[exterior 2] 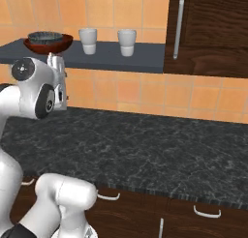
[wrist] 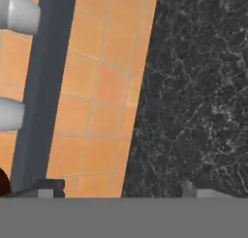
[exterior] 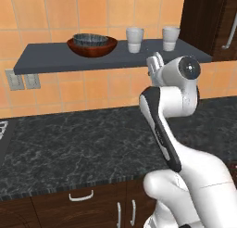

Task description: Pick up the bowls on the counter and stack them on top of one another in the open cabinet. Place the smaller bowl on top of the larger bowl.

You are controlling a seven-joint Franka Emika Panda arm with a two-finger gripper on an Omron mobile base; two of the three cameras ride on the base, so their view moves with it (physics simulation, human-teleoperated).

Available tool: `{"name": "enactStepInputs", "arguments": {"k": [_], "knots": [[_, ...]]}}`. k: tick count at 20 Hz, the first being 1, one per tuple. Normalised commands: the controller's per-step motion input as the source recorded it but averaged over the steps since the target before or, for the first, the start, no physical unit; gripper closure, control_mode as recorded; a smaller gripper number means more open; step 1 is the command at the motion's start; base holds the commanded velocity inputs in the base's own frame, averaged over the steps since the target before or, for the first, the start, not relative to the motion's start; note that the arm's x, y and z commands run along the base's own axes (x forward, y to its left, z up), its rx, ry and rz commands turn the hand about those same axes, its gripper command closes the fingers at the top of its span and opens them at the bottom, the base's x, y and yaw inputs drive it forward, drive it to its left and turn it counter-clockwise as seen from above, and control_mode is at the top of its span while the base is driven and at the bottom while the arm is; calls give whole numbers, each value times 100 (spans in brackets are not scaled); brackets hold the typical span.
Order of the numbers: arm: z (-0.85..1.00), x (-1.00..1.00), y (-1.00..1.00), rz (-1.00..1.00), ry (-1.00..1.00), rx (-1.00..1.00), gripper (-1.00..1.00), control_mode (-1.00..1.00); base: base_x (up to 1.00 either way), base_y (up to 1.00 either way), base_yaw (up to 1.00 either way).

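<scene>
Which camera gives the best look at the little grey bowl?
The left base view: the grey bowl sits unobstructed inside the brown bowl on the shelf. In the right base view it is near the left edge.

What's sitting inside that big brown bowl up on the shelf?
The small grey ribbed bowl sits nested inside the reddish-brown bowl on the slate-blue shelf. Its rim and ribbed inside show; its lower part and the brown bowl's bottom are hidden.
</scene>
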Motion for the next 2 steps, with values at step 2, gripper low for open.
{"name": "enactStepInputs", "arguments": {"k": [2], "knots": [[-100,-80,-33,-9,92,-28,-100,-100,0,0,0]]}}
